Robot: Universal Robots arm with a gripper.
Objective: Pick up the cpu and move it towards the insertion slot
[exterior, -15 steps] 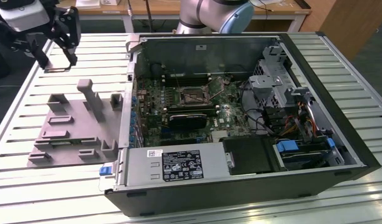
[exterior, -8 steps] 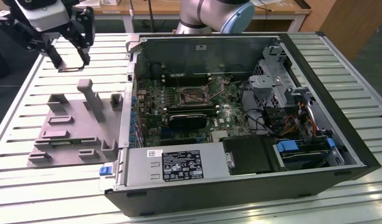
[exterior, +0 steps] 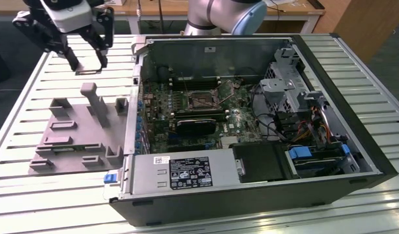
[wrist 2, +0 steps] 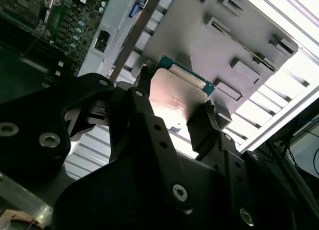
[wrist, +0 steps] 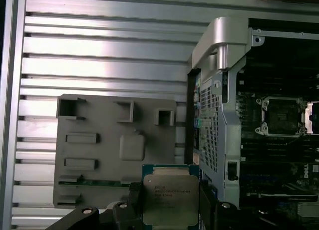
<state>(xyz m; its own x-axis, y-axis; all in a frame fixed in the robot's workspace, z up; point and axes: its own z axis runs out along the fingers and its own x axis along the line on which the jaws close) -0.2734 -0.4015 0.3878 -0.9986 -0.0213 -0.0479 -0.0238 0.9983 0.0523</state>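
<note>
Tool [exterior: 88,69] clamped on chip [wrist: 170,200] edges, aloft over surface [exterior: 56,75] corner at exterior view's left. Socket [exterior: 200,100] inside case [exterior: 251,204], well apart. Risk: thin edge grip lets chip slip or tilt; case wall between may clip it

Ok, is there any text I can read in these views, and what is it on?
On the cpu lid, gripped in the claw: printed lines, too small to read.
On the black label of the power supply: blurred, unreadable.
On the white sticker beside it: unreadable.
Only "DELL" on the motherboard is clear enough to quote.
</note>
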